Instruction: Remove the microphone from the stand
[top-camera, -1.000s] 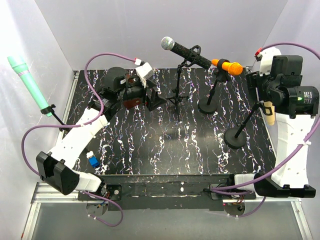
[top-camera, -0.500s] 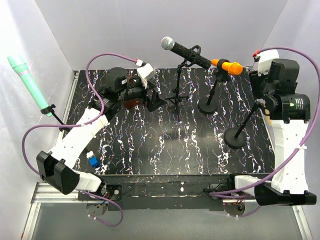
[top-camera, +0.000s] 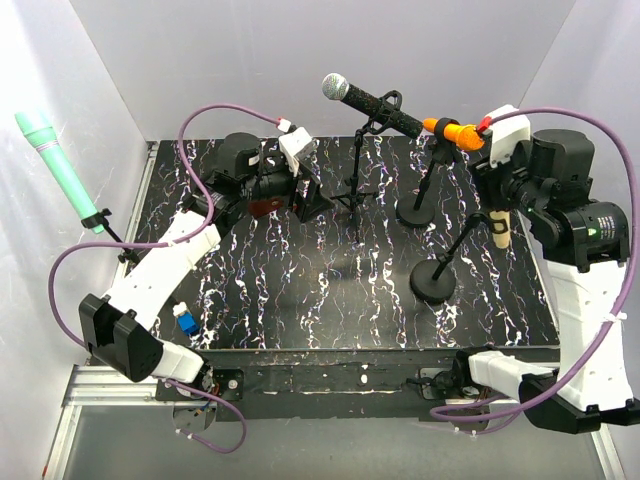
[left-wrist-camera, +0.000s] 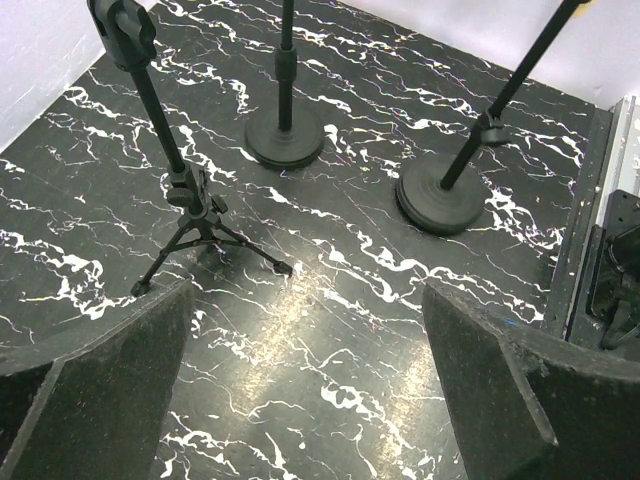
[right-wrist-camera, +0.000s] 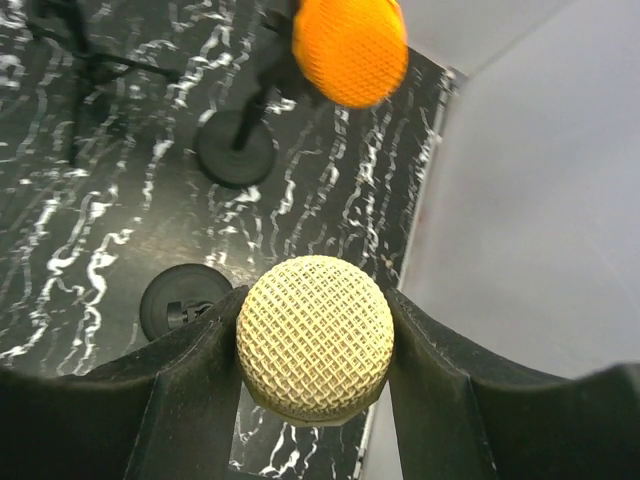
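Currently the right gripper (right-wrist-camera: 315, 298) has its fingers clamped on either side of the mesh head of the cream microphone (right-wrist-camera: 313, 338). It holds it above the right side of the black marble table (top-camera: 300, 300), where the microphone's lower end meets the top of the leaning round-base stand (top-camera: 433, 281). Meanwhile the left gripper (left-wrist-camera: 307, 290) hangs with fingers spread wide and nothing between them, near the tripod stand (left-wrist-camera: 185, 190)

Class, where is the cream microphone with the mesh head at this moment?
Top view: the cream mesh-headed microphone is on the right side of the black marbled table, clamped in the right gripper, just nearer than the orange microphone.
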